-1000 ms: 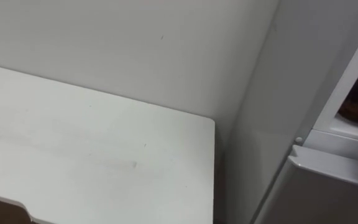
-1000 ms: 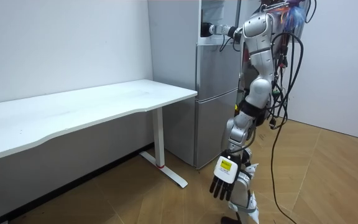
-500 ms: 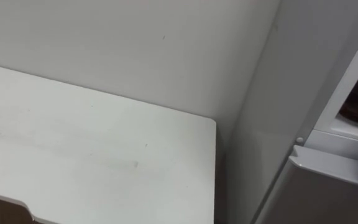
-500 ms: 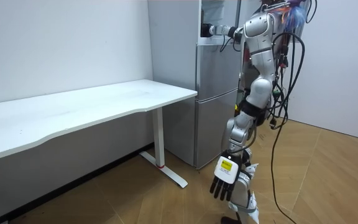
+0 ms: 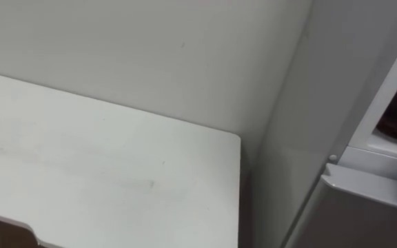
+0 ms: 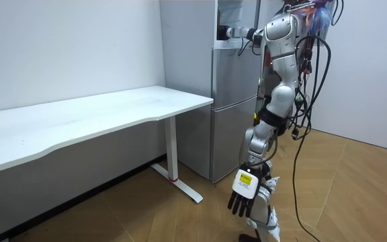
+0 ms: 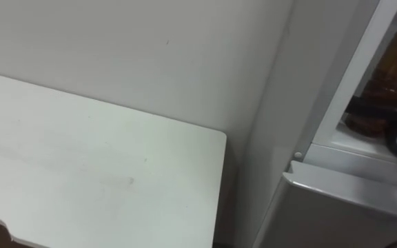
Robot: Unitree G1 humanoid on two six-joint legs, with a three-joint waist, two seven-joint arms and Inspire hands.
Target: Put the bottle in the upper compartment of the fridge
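A brown bottle [image 7: 384, 76] stands on the open upper fridge's [image 7: 309, 83] shelf, narrowing the way in.

The robot's shell is silvery white, in smooth rounded panels along the arms, trunk and legs, with darker joints between them. Thick black cables loop down from its back and side, and a small tangle of reddish and blue wiring sits by the shoulders. The left robot hand [image 6: 242, 196] is black, with a white and yellow tag on its back.
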